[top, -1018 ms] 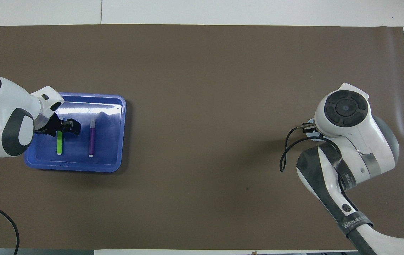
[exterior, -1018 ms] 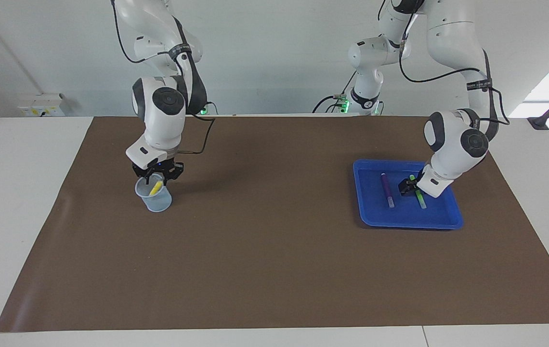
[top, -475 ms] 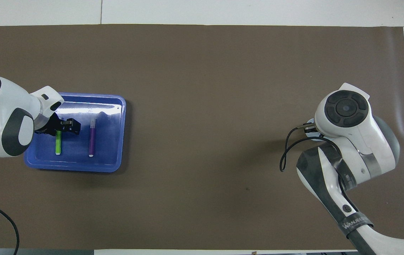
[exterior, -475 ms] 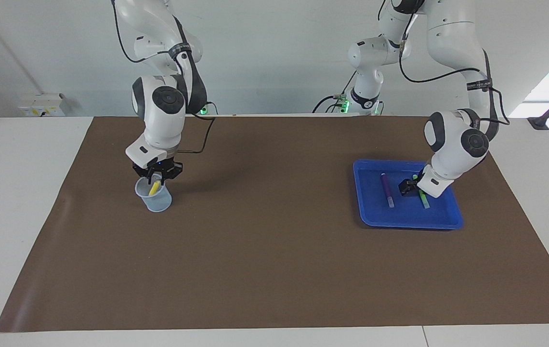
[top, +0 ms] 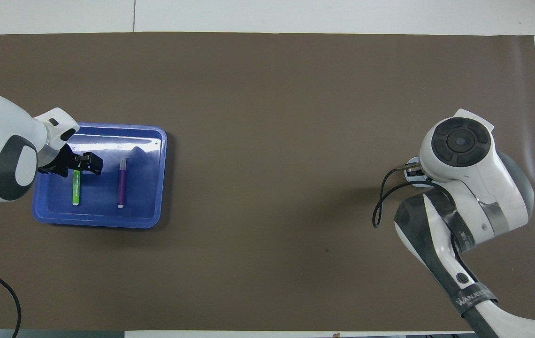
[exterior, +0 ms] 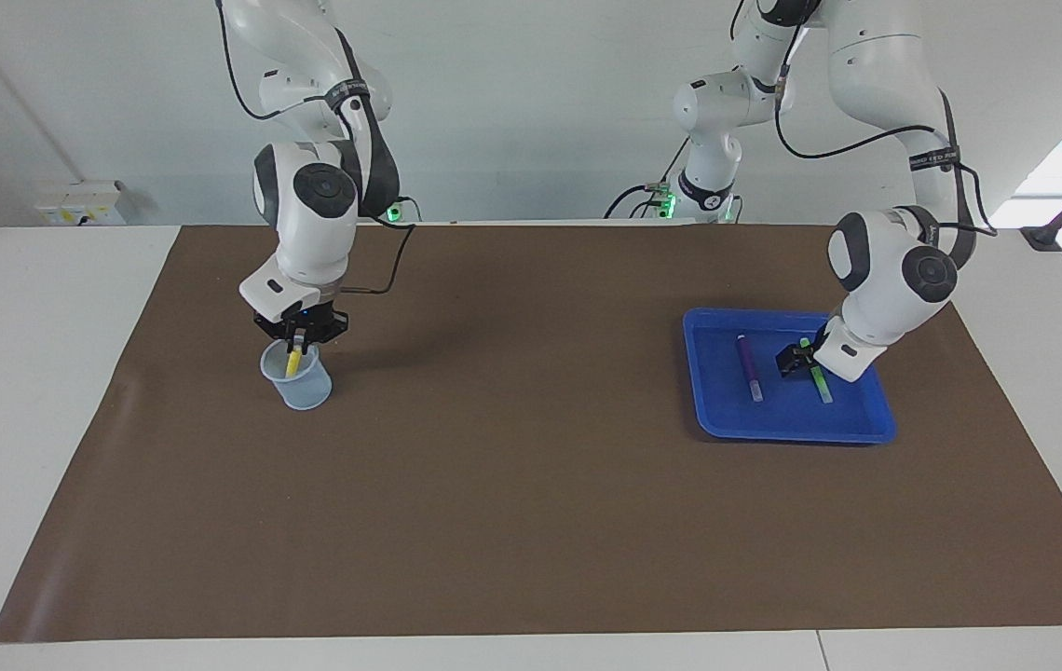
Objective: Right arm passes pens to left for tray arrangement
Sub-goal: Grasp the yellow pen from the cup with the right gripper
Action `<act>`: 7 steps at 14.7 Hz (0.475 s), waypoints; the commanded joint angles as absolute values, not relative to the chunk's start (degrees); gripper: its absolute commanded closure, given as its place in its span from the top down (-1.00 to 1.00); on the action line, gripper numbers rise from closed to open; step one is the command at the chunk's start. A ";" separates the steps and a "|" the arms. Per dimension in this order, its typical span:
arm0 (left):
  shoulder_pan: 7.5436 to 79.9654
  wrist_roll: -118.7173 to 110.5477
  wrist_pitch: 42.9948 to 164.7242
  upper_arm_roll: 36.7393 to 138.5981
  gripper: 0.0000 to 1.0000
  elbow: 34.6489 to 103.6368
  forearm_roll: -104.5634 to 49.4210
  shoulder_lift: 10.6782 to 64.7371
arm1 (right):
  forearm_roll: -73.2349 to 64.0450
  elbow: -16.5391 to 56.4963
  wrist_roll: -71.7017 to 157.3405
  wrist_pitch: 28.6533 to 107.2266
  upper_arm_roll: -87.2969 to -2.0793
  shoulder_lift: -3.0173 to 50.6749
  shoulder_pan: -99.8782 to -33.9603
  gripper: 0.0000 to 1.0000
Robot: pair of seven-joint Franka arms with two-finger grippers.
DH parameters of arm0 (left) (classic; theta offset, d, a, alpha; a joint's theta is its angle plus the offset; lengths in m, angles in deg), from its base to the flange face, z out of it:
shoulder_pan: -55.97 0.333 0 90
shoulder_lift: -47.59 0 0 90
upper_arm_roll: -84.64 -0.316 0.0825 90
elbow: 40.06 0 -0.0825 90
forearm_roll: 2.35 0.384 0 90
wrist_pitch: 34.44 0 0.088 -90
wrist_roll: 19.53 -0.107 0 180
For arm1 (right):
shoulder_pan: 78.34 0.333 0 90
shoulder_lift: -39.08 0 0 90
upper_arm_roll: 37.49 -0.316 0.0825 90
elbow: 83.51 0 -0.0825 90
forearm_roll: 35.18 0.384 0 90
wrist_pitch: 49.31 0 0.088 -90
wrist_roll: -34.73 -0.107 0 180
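Since a second ago the right pincer (exterior: 298,337) has pressed its fingertips together on the top of the yellow pen (exterior: 293,362) and lifted a touch, so the pen now stands nearly upright in the translucent cup (exterior: 297,377) instead of leaning. The left pincer (exterior: 794,360) has eased up off the green pen (exterior: 815,374) and drifted a bit toward the left arm's end of the tray.

Going from the robots' end outward: the cup sits on the brown mat (exterior: 531,485) at the right arm's end of the surface (exterior: 19,391), with the right pincer right over its mouth, pinching the yellow pen whose lower end is still down inside the cup. In the overhead view the right arm's wrist covers almost all of this, so only a sliver of the cup rim (top: 409,172) shows.

At the left arm's end, the blue tray (exterior: 852,431) lies flat on the mat. Two pens lie in it side by side, apart from each other, both pointing roughly away from the robots: the purple pen (top: 122,182) toward the middle of the surface, the green pen (top: 76,187) closer to the left arm's end. The left pincer (top: 82,164) hangs over the end of the green pen farther from the robots, jaws spread wide, gripping nothing. Whether a fingertip still brushes the pen is hard to say.

The rest of the mat farther from the robots carries nothing else.
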State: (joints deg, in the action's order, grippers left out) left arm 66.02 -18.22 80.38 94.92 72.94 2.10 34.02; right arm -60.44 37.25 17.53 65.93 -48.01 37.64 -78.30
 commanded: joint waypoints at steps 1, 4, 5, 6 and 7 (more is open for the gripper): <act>65.55 -18.65 69.75 95.36 0.82 65.17 3.02 34.50 | -60.24 34.97 19.18 61.01 -48.21 40.74 -78.78 -1.00; 65.46 -17.86 59.03 95.54 0.84 59.19 -0.48 36.77 | -55.61 31.99 19.44 58.02 -47.95 43.99 -78.87 -1.00; 65.46 -17.77 56.64 95.54 0.84 57.87 -2.41 37.83 | -52.36 29.98 19.44 55.92 -47.77 44.53 -78.78 -1.00; 65.46 -16.90 54.18 95.54 0.86 57.25 -4.52 39.32 | -49.28 27.26 19.44 53.11 -47.77 44.79 -78.78 -1.00; 65.55 -14.37 52.68 95.54 0.87 57.15 -6.81 41.07 | -45.94 24.45 19.27 50.82 -47.77 44.80 -78.78 -1.00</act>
